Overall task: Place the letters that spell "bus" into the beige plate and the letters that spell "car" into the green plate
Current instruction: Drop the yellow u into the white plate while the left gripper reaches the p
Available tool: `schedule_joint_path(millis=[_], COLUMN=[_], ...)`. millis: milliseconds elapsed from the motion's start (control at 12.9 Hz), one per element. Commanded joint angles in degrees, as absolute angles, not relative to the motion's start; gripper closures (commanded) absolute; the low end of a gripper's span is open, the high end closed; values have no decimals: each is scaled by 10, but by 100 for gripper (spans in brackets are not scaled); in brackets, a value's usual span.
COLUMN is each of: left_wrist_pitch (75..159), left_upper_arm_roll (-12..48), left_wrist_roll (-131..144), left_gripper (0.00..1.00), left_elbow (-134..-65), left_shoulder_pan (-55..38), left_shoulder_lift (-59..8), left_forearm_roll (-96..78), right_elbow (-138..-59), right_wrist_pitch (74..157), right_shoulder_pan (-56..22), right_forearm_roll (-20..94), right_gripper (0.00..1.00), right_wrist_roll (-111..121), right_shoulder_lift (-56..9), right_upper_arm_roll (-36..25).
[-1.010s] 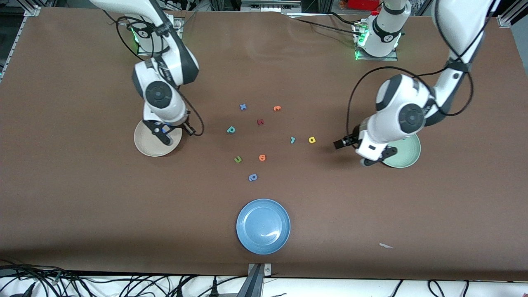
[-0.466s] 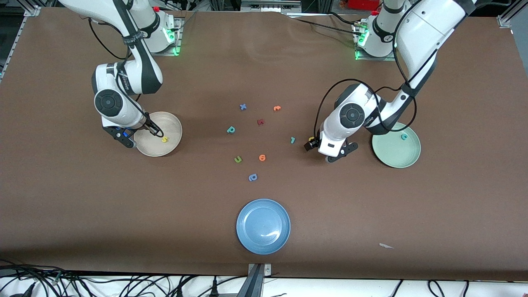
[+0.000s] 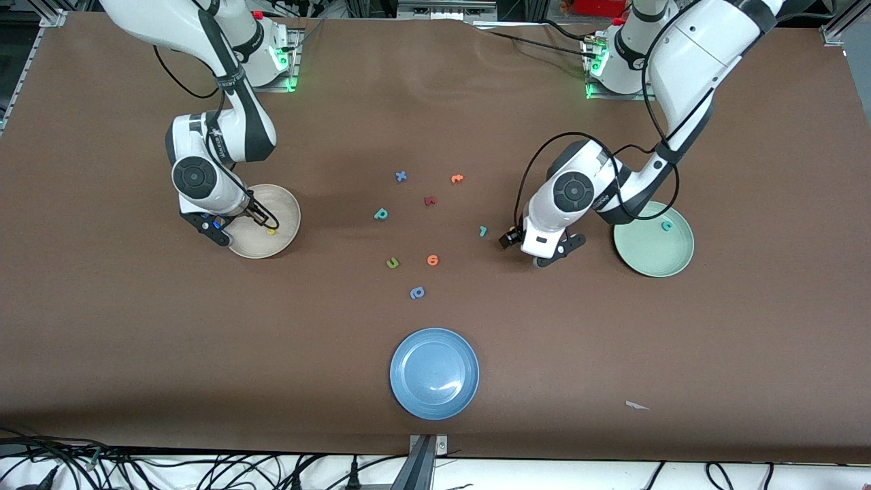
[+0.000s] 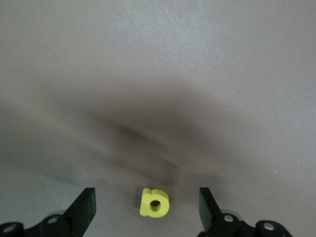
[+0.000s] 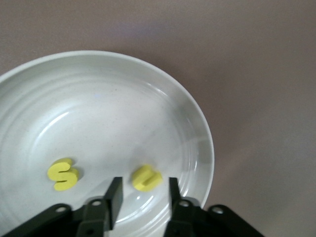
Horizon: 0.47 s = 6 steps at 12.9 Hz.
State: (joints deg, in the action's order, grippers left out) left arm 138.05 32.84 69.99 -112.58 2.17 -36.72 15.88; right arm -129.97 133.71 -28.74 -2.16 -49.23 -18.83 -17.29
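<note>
My right gripper (image 3: 219,235) hangs open low over the beige plate (image 3: 282,204). In the right wrist view a yellow u (image 5: 146,177) lies in the plate (image 5: 148,69) between the spread fingertips, touching neither, and a yellow s (image 5: 63,174) lies beside it. My left gripper (image 3: 556,250) is open over the table beside the green plate (image 3: 646,255), which holds a teal c (image 3: 667,226). A yellow a (image 4: 154,202) lies on the table between its fingers (image 4: 86,205); the front view hides it. The teal r (image 3: 482,231) and teal b (image 3: 381,214) lie mid-table.
Mid-table also lie a blue x (image 3: 401,176), an orange letter (image 3: 456,178), a dark red one (image 3: 429,201), a green u (image 3: 392,263), another orange one (image 3: 432,260) and a periwinkle one (image 3: 417,292). A blue plate (image 3: 434,373) sits near the front edge.
My right gripper has opened and left the yellow u in the beige plate. My left arm has swung from over the green plate to over the yellow a.
</note>
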Motion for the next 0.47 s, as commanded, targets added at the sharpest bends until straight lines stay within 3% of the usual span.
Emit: schedule_joint_path(millis=[0, 155, 388], left_wrist_pitch=[1380, 1380, 1380], left_upper_arm_roll=[326, 325, 324], left_wrist_roll=[720, 719, 716], left_gripper=[16, 22, 32], left_elbow=[-1116, -1116, -1116], left_shoulder_pan=[5, 5, 5], left_shoulder_lift=[-375, -379, -381], left_forearm_roll=[178, 179, 179], right_elbow=[-1297, -1296, -1273], right_wrist_pitch=[1324, 1323, 1327], right_shoulder_pan=[-290, -291, -291], right_forearm_roll=[-14, -13, -12], right_gripper=[18, 18, 19], right_wrist_roll=[-502, -537, -667], right_shoulder_lift=[-169, -150, -146], right_upper_arm_roll=[-167, -139, -50])
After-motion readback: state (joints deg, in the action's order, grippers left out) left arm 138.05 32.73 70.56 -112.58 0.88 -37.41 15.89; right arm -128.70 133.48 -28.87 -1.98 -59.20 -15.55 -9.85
